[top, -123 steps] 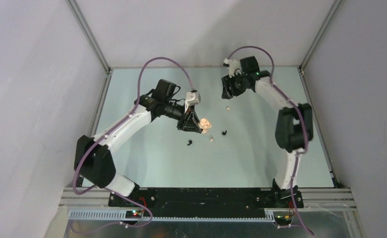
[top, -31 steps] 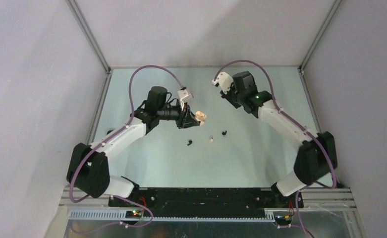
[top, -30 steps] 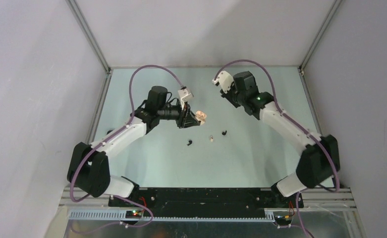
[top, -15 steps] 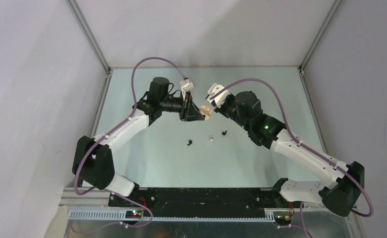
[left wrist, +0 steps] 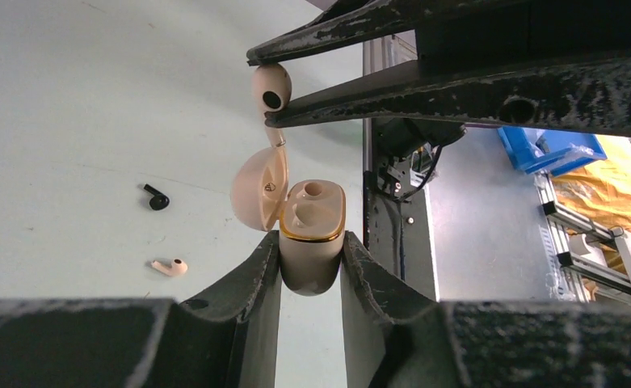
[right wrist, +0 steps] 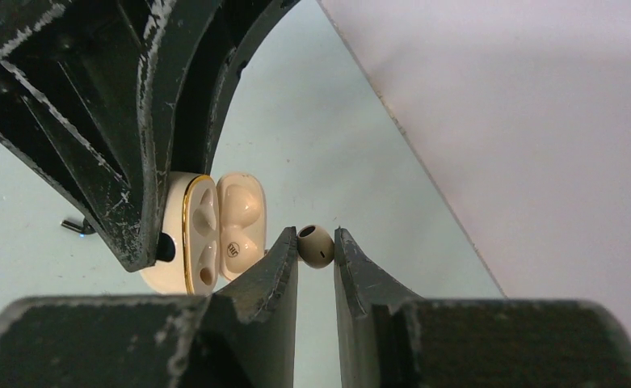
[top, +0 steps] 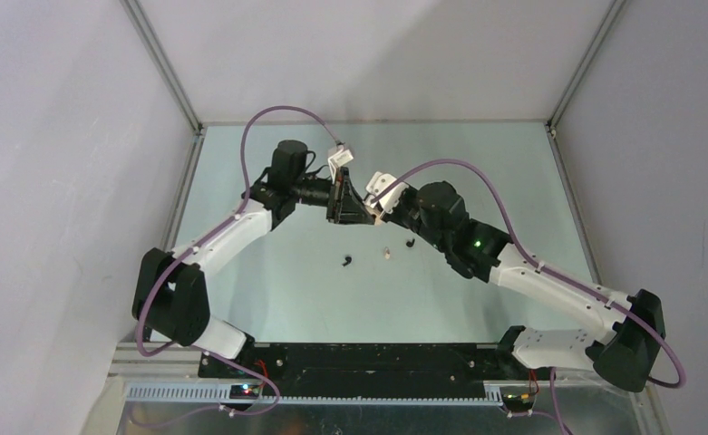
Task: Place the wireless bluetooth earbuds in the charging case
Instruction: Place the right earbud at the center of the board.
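While left gripper (left wrist: 310,246) grips case (right wrist: 203,234), right gripper (right wrist: 315,242) holds earbud (left wrist: 271,87) near lid (left wrist: 259,190) rim

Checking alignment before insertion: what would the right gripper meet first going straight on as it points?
Likely the table, not the charging case: the right gripper, pinching a cream earbud, points just past the open lid. Depth is unclear.

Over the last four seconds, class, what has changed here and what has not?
The right hand took a cream earbud off the table and swung left to the open case. The left hand kept gripping the case, carrying it slightly farther out. The other three earbuds stayed put.
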Motion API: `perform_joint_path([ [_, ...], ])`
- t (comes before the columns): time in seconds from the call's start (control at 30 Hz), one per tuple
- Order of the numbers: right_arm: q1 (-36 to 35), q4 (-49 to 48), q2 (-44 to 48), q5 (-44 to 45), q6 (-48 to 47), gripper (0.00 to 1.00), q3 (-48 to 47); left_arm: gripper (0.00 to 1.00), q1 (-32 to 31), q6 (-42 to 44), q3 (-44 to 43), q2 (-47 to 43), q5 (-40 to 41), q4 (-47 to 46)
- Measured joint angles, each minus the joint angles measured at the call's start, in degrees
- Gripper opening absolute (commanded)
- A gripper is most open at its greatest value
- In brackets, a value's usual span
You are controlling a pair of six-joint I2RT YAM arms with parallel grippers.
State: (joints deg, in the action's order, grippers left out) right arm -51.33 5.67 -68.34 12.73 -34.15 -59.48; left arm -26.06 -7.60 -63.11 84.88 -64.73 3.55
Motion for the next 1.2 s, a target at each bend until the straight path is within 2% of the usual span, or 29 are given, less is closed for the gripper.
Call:
perform_joint_path([
  [0.27,-1.18,-0.42,0.35,0.76,-0.15,0.15,0.0,0.0,0.59,-2.86,0.59,0.9,0.09,-2.34],
  [0.67,-3.37,0.24,0.33,-0.42,-0.11,0.15,0.02,0.0,2.38,-8.96,2.43,1.11,0.48,-11.39],
  [1.2,-3.45,-5.6,-1.64,6.27,-2.34,0.15,0.13,0.0,2.47,-7.54,3.1,1.11,0.48,-10.25],
])
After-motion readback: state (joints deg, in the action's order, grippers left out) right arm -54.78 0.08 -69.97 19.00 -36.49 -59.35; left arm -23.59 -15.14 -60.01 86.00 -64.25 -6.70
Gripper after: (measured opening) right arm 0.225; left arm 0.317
